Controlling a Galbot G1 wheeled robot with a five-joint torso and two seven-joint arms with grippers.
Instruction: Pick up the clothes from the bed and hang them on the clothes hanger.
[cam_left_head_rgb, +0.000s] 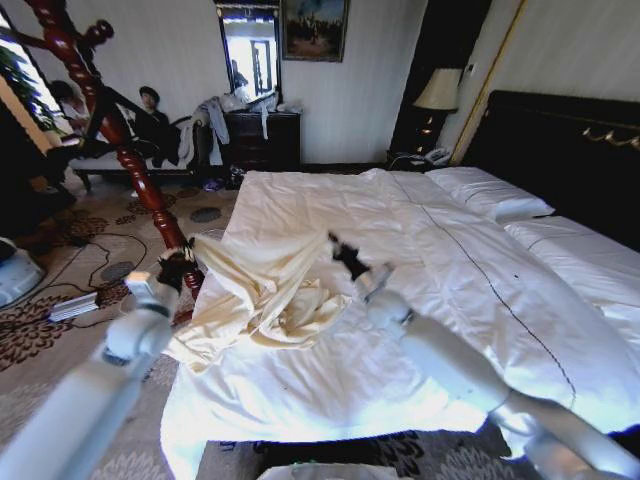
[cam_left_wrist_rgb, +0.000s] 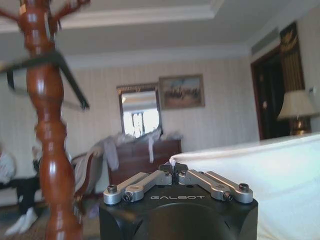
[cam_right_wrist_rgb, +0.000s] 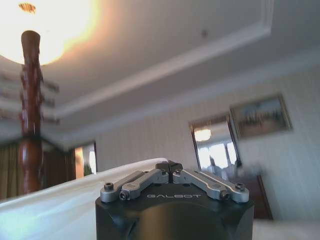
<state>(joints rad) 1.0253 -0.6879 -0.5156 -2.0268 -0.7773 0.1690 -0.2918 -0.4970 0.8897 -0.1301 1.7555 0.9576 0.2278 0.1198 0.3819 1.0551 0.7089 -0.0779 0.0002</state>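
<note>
a hotel-like bedroom seen from the robot's head, described from left to right

at far left stands a tall red-brown wooden coat stand (cam_left_head_rgb: 130, 150) on patterned carpet. across it, up near its top, rests the clothes hanger (cam_left_wrist_rgb: 50, 67), a thin black triangle; in the left wrist view one dark bar slants down past the post

just below the stand, the left gripper (cam_left_head_rgb: 177, 268) sits at the near left corner of the bed (cam_left_head_rgb: 400, 380), right by the edge of the fabric. in its wrist view the jaws are clenched together with a tiny pale fleck at the tips; it is the edge of the cloth, held between them

next comes the clothes (cam_left_head_rgb: 262, 300), a soft cream long-sleeved garment lying crumpled on the white sheet near the bed's left edge, one part trailing over the side

to its right the right gripper (cam_left_head_rgb: 347, 256) hovers over the sheet at the garment's edge. its wrist view shows the jaws clenched on a thin fold of it

further right the bed runs on to white pillows and a dark headboard

judgement: the pick-up step is in hand and the garment is only partly lifted. the next move calls for keeping both pairs of jaws closed and raising it clear of the bed, since loose fabric will slip and drag
</note>
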